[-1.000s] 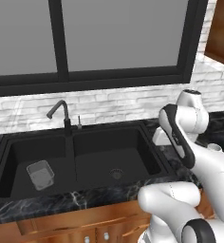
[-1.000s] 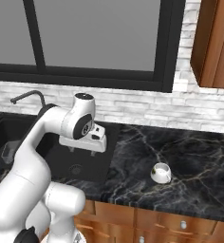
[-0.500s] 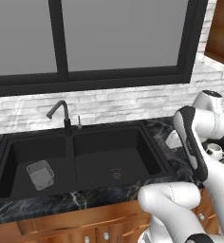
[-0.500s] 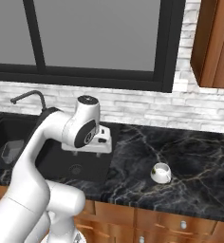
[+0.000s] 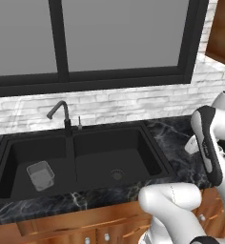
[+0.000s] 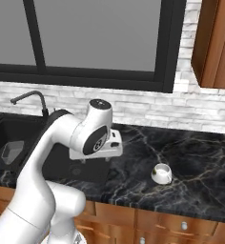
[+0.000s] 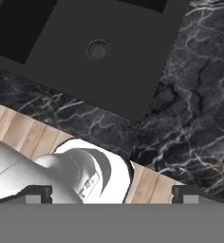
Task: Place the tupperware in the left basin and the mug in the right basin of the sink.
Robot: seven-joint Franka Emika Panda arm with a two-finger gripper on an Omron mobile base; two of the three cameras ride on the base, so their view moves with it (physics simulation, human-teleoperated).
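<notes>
Left base view: the tupperware (image 5: 40, 174) is seen lying on the floor of the left basin (image 5: 19, 157) of the sink (image 5: 152, 147), left of the divider. The right basin (image 5: 128, 152) is seen with its round drain (image 5: 116, 174) uncovered. The black gooseneck faucet (image 5: 61, 116) is seen standing at the back rim above the divider. The arm is seen raised over the counter (image 5: 178, 138) to the right of the sink.

Right base view: the mug (image 6: 161, 173) is seen standing upright on the dark marbled counter (image 6: 200, 157), well apart from the sink (image 6: 5, 138) and to the right of the end effector (image 6: 96, 159). The end effector is held above the sink's right edge; whether its fingers are spread cannot be told here. The tupperware (image 6: 12, 151) is seen in the far basin.

Hand view: the right basin (image 7: 114, 61) and its drain (image 7: 98, 49) are seen from above, with the counter (image 7: 194, 104) beside it. The two fingertips (image 7: 32, 193) are seen wide apart with nothing between them.

No brand, label or legible writing is observed.
</notes>
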